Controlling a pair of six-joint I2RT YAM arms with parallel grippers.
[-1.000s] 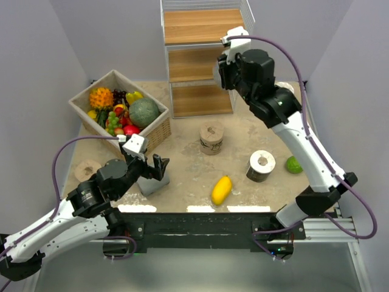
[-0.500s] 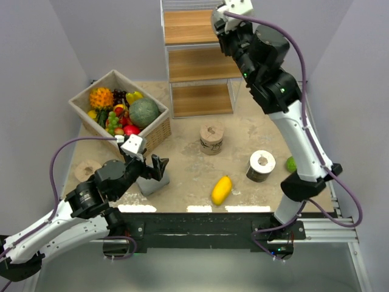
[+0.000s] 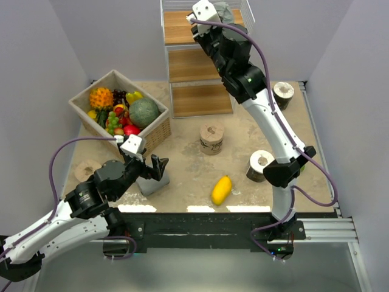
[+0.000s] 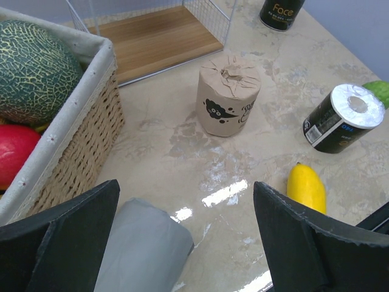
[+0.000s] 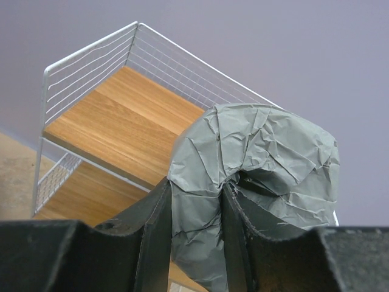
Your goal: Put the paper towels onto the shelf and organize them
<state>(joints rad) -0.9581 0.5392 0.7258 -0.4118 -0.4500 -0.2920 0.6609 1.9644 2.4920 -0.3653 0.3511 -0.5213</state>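
Right wrist view showed the right gripper closed to a narrow gap on the held grey roll. It pinched the roll's crumpled wall, with one finger at the hollow core. Behind the roll stood the shelf, its top board and white wire rail in sight; whether the roll touched the board could not be told.

The top external view placed that roll at the back right corner of the top tier, mostly hidden by the wrist. It also showed the left gripper over the table, its fingers spread wide and holding nothing. The second grey roll lay on its side beneath them.

Left wrist view showed this roll appearing between the open fingers, nearer the one on the picture's left; contact could not be told. Ahead stood the upright tan roll, a tilted dark roll and the mango. A far dark roll stood near the shelf's bottom board.

Only the top external view showed the other tan roll, at the table's left edge. The wicker basket of fruit sat beside the shelf. The right arm's elbow covered part of the nearer dark roll
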